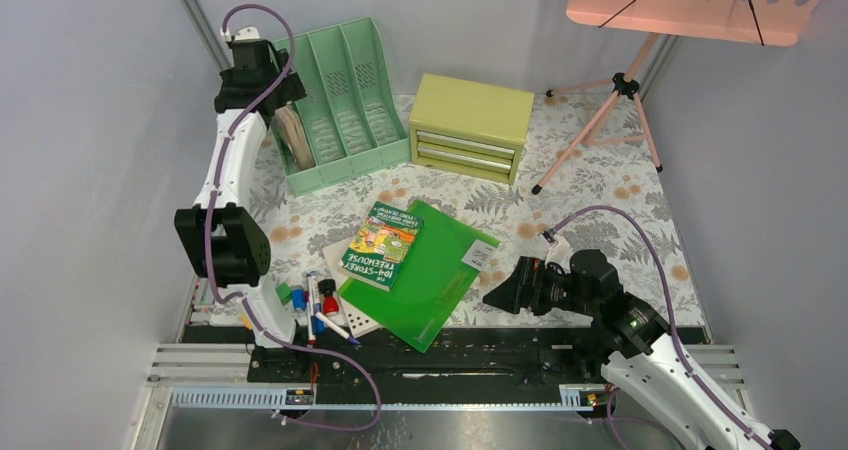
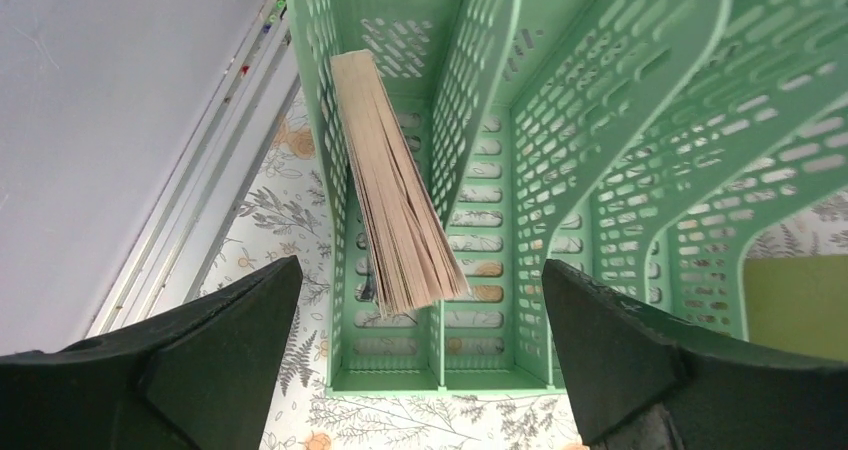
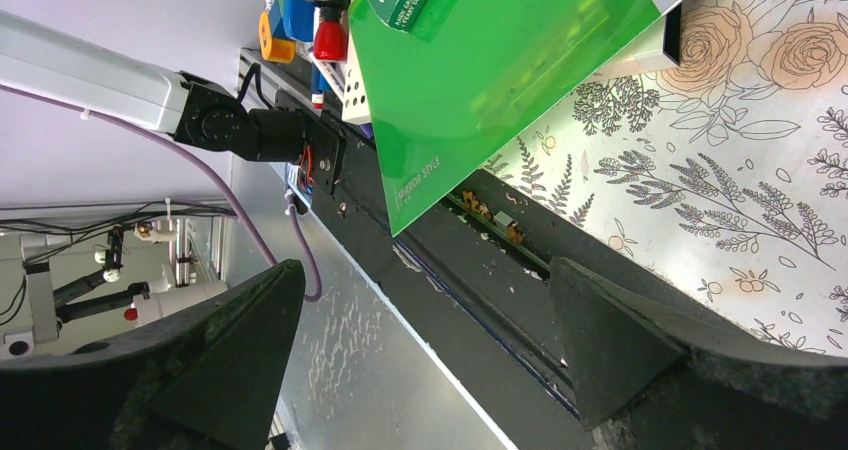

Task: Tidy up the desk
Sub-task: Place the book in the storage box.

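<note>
Above the leftmost slot of the mint file rack (image 1: pixel 345 100) hangs the left gripper (image 2: pixel 420 270), its jaws spread wide and gripping nothing. A book (image 2: pixel 395 200) stands tilted in that slot, page edges up, seemingly leaning on the divider. The desk (image 1: pixel 600 180) lies under the rack, spreading to its right and nearer side. Well nearer than the rack, a paperback (image 1: pixel 382 245) rests on a green folder (image 1: pixel 425 270). Farther right of these, the right gripper (image 1: pixel 500 295) also gapes wide, empty.
</note>
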You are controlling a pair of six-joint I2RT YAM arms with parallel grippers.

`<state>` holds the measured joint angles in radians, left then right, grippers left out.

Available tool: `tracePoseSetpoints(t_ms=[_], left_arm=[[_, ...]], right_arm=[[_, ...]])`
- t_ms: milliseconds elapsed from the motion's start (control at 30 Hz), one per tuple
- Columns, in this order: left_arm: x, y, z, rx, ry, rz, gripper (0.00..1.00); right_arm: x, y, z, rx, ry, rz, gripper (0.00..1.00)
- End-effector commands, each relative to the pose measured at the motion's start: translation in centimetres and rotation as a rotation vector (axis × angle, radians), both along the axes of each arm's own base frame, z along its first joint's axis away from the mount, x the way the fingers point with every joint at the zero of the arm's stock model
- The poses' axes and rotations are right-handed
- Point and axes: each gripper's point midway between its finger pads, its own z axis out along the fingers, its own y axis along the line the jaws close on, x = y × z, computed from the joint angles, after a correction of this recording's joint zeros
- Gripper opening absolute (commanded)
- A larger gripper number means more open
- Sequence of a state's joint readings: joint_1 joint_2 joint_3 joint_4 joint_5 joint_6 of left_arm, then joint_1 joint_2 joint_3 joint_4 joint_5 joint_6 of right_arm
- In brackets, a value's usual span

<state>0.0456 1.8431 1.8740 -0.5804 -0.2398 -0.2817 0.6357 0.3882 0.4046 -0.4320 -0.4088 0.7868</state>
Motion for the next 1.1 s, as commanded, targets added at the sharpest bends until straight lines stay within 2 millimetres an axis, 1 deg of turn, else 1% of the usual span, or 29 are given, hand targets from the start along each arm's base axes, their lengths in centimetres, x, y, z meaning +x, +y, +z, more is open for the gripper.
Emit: tracePoseSetpoints(t_ms=[0,167,267,400,500,600,667,767,933,1067], left_arm=[[-2.0,-1.2,6.7,-0.044,-0.172,-0.054,0.92],[-4.7,-2.2,8.1,-0.077,-0.228,-0.087,0.93],[-6.7,-3.6,8.7,-0.105,-0.266,-0.150,0.93],[-10.0,-5.6,9.6,-0.158,-0.345,-0.238,0.94],[-12.5,-7.0,9.3,-0.200,-0.387,-0.293,0.96],[-15.1,-9.0,8.3,-0.254,-0.384,-0.389,0.96],[-17.0,-10.6,7.1,-0.308,-0.352,-0.457,0.96],[-19.2,-12.1,4.5,-0.399,-0.281,-0.498,0.96],[-22.0,-13.9,-1.2,-0.574,-0.115,-0.493,0.96],[-24.2,-15.1,-5.2,-0.662,0.044,-0.507,0.96]], right_arm=[[0.8,0.3,1.5,0.031,-0.038,-0.019,0.99],[0.9,0.3,1.9,0.032,-0.044,-0.022,0.99],[0.9,0.3,2.1,0.037,-0.044,-0.025,0.99],[0.8,0.2,2.2,0.037,-0.027,-0.036,1.00],[0.7,0.0,2.3,0.037,-0.024,-0.049,0.99],[0.7,-0.1,2.2,0.043,-0.019,-0.061,1.00],[0.7,-0.2,2.1,0.048,-0.014,-0.071,0.99],[0.6,-0.4,1.8,0.046,-0.002,-0.082,0.99],[0.6,-0.5,1.1,0.043,0.018,-0.096,0.99],[0.5,-0.7,0.5,0.028,0.037,-0.106,0.99]])
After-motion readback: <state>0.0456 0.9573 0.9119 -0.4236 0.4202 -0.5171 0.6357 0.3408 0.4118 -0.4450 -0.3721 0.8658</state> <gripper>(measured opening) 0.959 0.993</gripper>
